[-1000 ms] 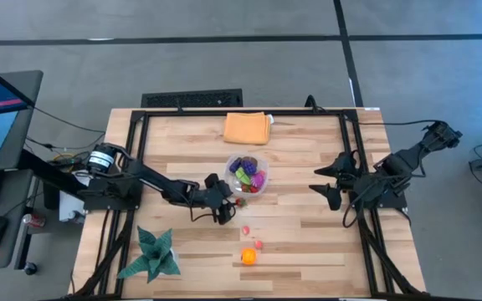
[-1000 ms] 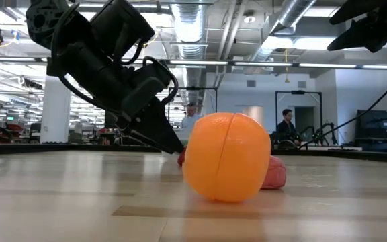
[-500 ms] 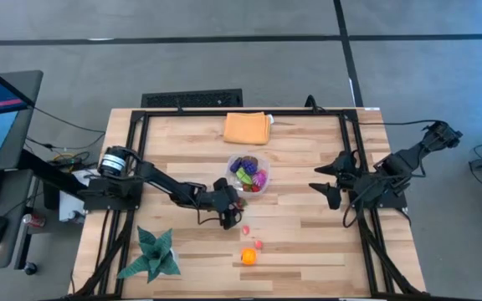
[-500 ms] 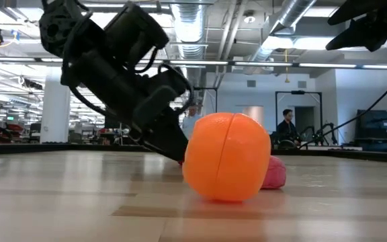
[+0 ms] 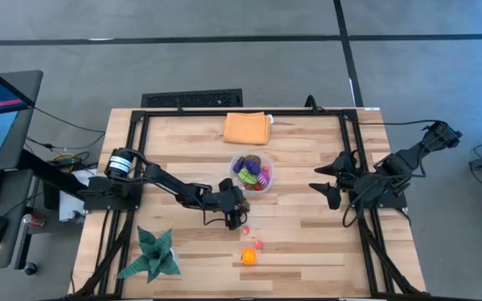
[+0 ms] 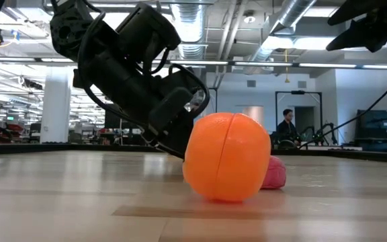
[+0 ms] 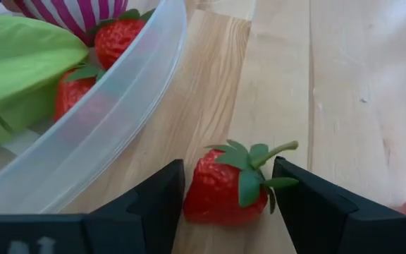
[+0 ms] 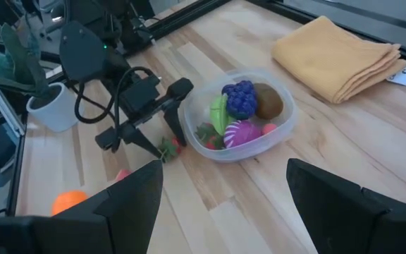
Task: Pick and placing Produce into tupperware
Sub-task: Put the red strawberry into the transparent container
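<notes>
The clear tupperware [image 5: 251,174] stands mid-table holding green, purple, brown, magenta and red produce [image 8: 242,116]. A red strawberry [image 7: 228,187] lies on the wood just outside the tupperware's rim [image 7: 118,120]. My left gripper [image 5: 239,219] is open and low over the table, one finger on each side of that strawberry. An orange fruit [image 5: 248,256] and a pink piece [image 5: 258,245] lie nearer the near edge. My right gripper [image 5: 325,186] waits open, raised over the table's right side. My left gripper has its fingers [image 7: 157,204] on either side of the strawberry's body [image 7: 217,194], which lies on the table. They slant down at it from the table's left. Whether they touch it, I cannot tell.
A folded orange cloth [image 5: 247,128] lies near the far edge. A green spiky plant [image 5: 151,255] stands at the near left corner. Black frame rails [image 5: 136,159] run along the left and right sides. The orange fruit [image 6: 227,156] fills the low view's foreground.
My left gripper has moved from beside the tupperware toward the table's right and near edge and lower, coming down around the strawberry.
</notes>
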Controlling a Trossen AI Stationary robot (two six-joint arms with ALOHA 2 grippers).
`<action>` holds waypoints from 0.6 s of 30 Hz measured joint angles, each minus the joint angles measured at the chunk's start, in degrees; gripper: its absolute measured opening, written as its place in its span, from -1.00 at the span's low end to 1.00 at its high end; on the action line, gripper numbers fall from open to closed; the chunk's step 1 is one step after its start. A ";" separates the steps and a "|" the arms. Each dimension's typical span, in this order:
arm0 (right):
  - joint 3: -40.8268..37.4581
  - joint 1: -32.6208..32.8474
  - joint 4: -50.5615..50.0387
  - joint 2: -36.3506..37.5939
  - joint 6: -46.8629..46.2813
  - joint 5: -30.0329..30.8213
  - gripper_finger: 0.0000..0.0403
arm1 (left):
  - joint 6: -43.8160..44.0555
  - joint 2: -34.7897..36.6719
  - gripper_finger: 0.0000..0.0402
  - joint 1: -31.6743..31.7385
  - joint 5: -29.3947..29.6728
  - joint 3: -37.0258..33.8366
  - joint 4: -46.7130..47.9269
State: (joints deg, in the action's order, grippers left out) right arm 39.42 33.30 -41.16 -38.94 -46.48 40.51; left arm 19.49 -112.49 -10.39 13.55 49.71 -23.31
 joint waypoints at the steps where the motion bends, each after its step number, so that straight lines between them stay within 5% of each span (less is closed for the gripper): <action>1: 0.00 0.00 -0.09 0.00 0.00 0.00 0.61 | 0.00 0.00 0.01 0.00 0.03 0.00 0.00; 10: 0.00 0.00 -0.43 0.00 0.22 0.02 0.55 | -0.17 0.11 -0.34 0.04 0.17 -0.02 0.24; 18: 0.00 0.00 -0.42 0.00 0.41 0.02 0.50 | 0.40 0.11 -0.25 0.04 -0.20 -0.02 0.22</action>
State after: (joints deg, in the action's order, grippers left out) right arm 39.42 33.30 -41.58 -38.94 -46.07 40.53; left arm 19.89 -112.38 -10.35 13.35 49.69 -23.09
